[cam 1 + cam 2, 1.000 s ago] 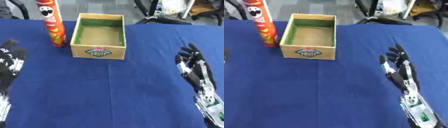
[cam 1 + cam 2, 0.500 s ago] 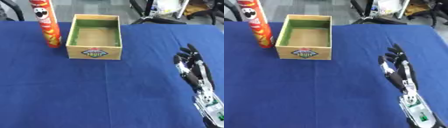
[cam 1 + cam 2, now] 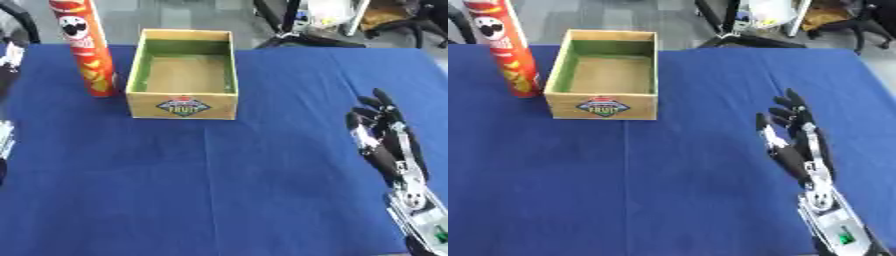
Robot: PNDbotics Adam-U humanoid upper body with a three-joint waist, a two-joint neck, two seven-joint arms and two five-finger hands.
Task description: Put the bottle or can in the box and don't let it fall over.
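The left hand, which lay at the left edge a second ago, has moved forward and out to the left; only a sliver of it shows there, and its fingers cannot be made out. The right hand has stayed over the blue bench at the right, fingers straight and slightly apart, holding nothing. The can stands upright just left of the box, outside it. The box holds nothing.

The right hand is open, with straight fingers pointing away. The left hand shows only at the left edge.
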